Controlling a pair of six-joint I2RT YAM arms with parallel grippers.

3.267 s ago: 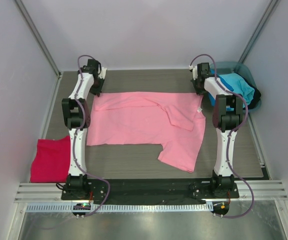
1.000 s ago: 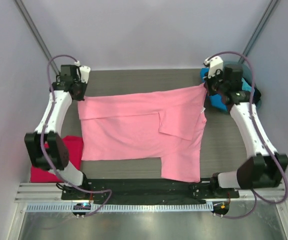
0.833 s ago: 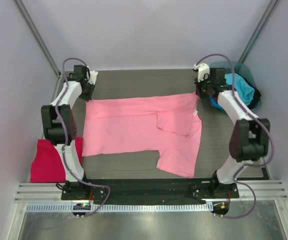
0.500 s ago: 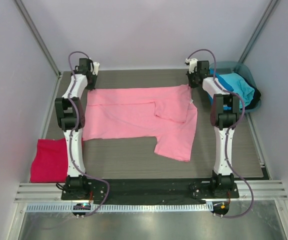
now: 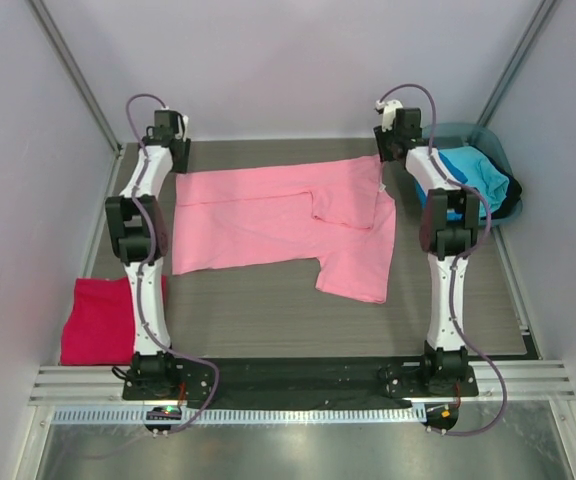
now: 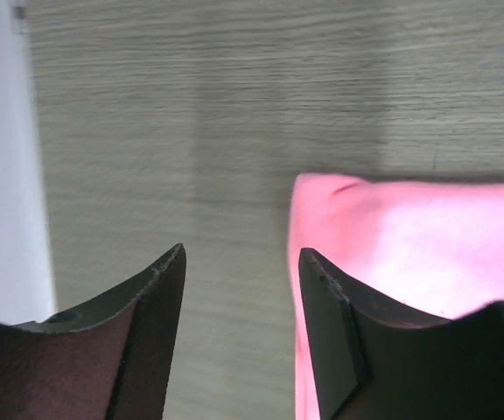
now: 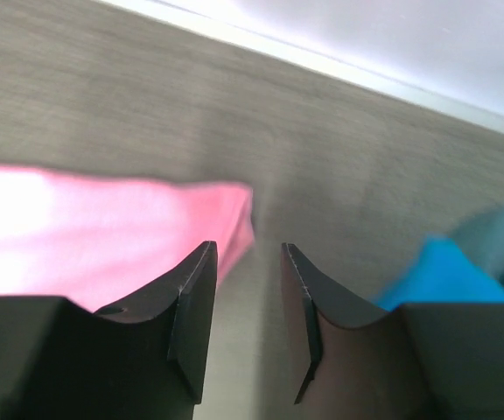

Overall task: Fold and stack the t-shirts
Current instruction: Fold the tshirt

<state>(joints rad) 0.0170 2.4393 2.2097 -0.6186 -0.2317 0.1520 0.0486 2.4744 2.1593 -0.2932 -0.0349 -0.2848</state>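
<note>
The light pink t-shirt (image 5: 268, 210) lies spread on the far half of the table, with one sleeve folded in over its body and its right end hanging toward the front. My left gripper (image 5: 176, 158) is open and empty just off its far left corner; in the left wrist view (image 6: 241, 255) the pink cloth (image 6: 409, 236) lies beside the right finger. My right gripper (image 5: 384, 150) is open and empty at the far right corner (image 7: 248, 249), with the pink cloth (image 7: 103, 236) to its left. The crimson-magenta shirt (image 5: 98, 320) lies folded at the front left.
A grey-teal tub (image 5: 493, 150) at the far right holds turquoise and blue shirts (image 5: 473, 172); the blue cloth (image 7: 444, 271) shows beside my right fingers. The white wall edge (image 6: 7, 175) runs close to my left gripper. Grey wood-grain table (image 5: 268, 320) lies in front of the pink shirt.
Both arms swung out, then reached back to the far edge, dragging the pink shirt's corners farther back. The grippers now stand open beside its far corners, off the cloth.
</note>
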